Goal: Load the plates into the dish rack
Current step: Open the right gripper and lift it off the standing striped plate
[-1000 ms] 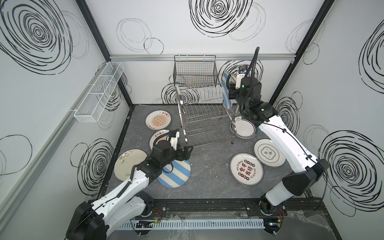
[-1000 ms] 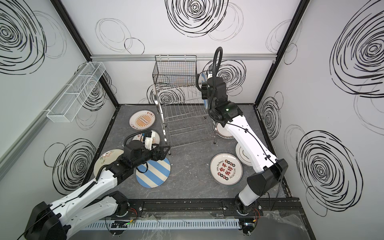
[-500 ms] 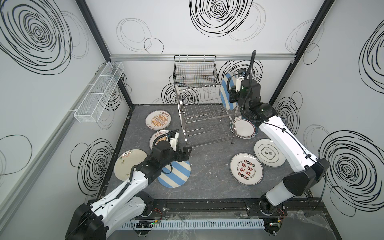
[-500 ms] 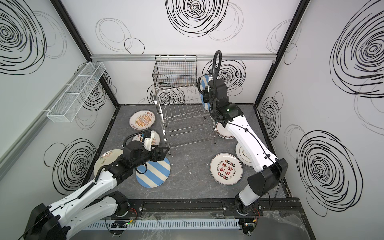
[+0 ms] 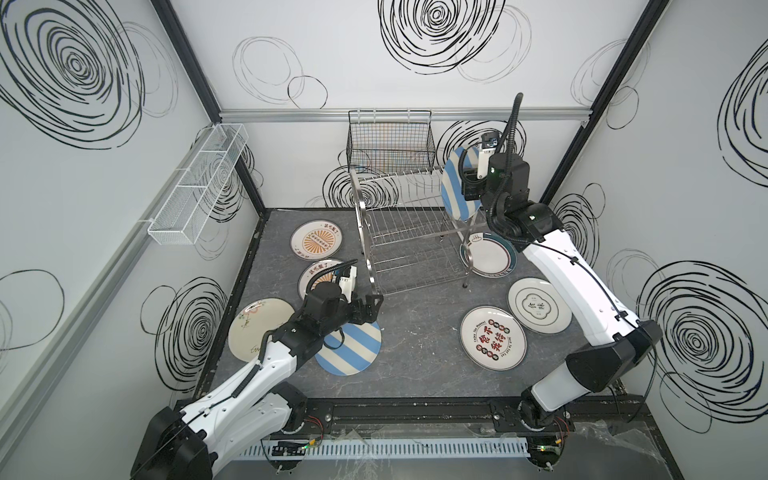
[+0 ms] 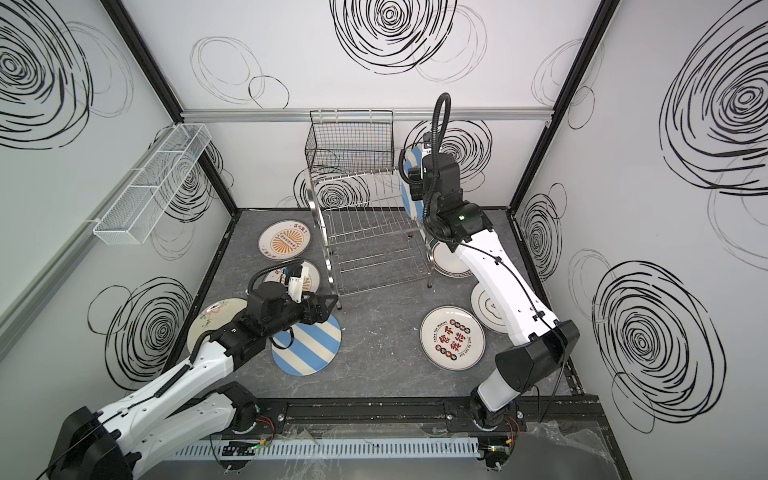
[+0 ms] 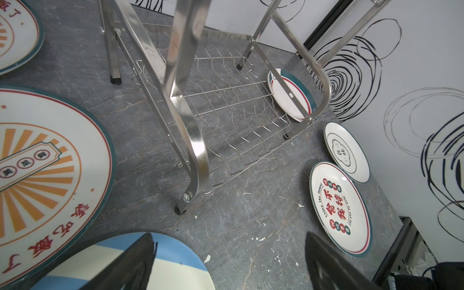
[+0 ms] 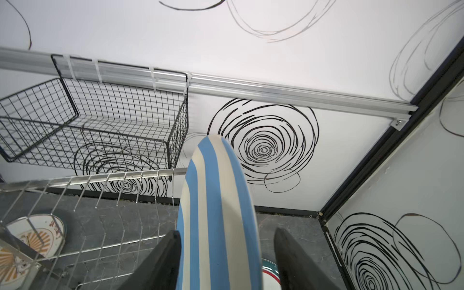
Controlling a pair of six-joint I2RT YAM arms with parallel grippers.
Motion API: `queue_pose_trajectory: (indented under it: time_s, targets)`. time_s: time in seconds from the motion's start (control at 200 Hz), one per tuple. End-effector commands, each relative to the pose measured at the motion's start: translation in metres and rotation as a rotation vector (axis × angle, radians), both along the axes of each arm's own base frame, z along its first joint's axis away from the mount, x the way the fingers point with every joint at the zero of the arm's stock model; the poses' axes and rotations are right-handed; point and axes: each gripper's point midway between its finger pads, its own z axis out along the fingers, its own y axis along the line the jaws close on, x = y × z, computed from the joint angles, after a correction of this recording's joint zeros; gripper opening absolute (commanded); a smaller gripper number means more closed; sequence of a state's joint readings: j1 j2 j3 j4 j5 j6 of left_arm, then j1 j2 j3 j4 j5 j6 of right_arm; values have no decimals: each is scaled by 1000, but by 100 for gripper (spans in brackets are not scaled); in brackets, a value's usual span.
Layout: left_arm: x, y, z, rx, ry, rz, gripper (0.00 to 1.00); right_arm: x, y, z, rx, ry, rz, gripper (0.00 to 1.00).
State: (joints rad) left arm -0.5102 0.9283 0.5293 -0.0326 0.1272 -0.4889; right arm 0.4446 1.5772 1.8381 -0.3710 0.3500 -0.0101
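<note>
Your right gripper (image 8: 227,231) is up at the rack's 3 o'clock end, jaws spread either side of the upright blue-white striped plate (image 5: 455,195). In the right wrist view one finger (image 8: 173,241) looks to be against the plate's face and the other stands clear of it. The plate stands on edge at the end of the top tier of the dish rack (image 5: 360,224). Whether its lower rim sits in a slot, I cannot tell.

Watch the black wire basket (image 5: 390,141) hanging on the back wall at 12 o'clock from the rack, close above the top rail. The teal-rimmed plate (image 5: 492,257) lies flat at 4 o'clock from the rack, with the rack's legs just beside it and your right arm above it.

Your left gripper (image 5: 372,309) hovers at the rack's 7 o'clock corner, jaws wide apart and holding nothing, over the far edge of the flat striped plate (image 5: 353,349). The rack's near leg (image 7: 193,160) stands right in front of those fingers.

At 9 o'clock from the rack lie two orange sunburst plates (image 5: 316,240), the nearer one partly under your left wrist. A whitish plate (image 5: 253,328) lies at 8 o'clock, partly under that arm. At 5 o'clock the red-black character plate (image 5: 493,337) touches another white plate (image 5: 538,305). The white mesh tray (image 5: 195,187) hangs on the left wall, well apart.
</note>
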Motion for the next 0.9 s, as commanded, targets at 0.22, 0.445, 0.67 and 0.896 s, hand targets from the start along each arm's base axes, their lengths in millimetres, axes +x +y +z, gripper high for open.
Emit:
queue_pose_trajectory:
  time_s: [0.22,0.445,0.67,0.896]
  targets:
    - [2,22,9,24,20,125,96,-42,-19,44,78,-50,10,77]
    - [-4,49,9,87,50,239,96,-90,-3,36,197,1,202,82]
    - [-13,71,-3,116,105,338,96,-158,27,32,402,28,484,85]
    - [-19,82,-18,138,166,392,96,-214,70,-19,494,147,638,86]
